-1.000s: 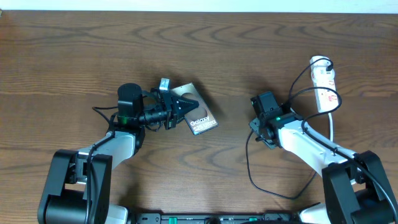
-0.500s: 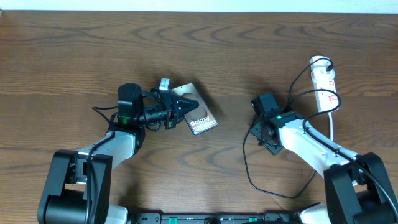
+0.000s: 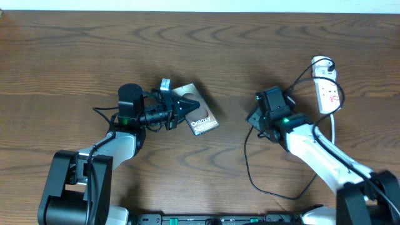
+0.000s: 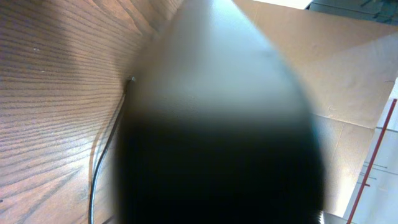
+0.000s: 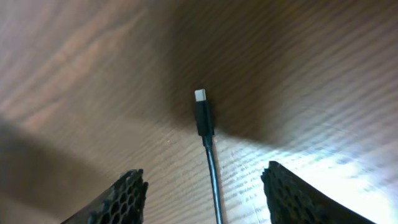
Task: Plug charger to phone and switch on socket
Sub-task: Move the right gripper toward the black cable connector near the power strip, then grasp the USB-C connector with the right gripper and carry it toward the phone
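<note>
In the overhead view, the phone point(image 3: 203, 119) is held above the table left of centre, face up and turned at an angle. The left gripper point(image 3: 190, 104) reaches it from the left. Its fingers are clenched together and their tips lie over the middle of the phone. They pinch it. The socket point(image 3: 327, 90) lies at the far right. The right gripper point(image 3: 255, 117) is between the phone and the socket, well apart from both, but its own body hides the fingers here. The charger point(image 3: 245, 156) runs from under this gripper toward the near edge and curves to the right.

The left wrist view adds very little. A big dark blurred shape point(image 4: 217, 137) fills most of the picture, too near to the camera to name. At its left, a thin dark wire point(image 4: 102, 155) lies on the wood. The phone cannot be made out here.

The right wrist view shows what the overhead view hides. The right gripper point(image 5: 205, 173) is released, with its two fingers point(image 5: 121, 199) standing far apart at the near corners of the picture. The plug tip point(image 5: 203, 115) of the charger lies flat on the table between them and a little beyond the fingertips, with its pale end pointing away. The cable runs back between the fingers, and neither finger touches it. The phone and the socket are outside this view.
</note>
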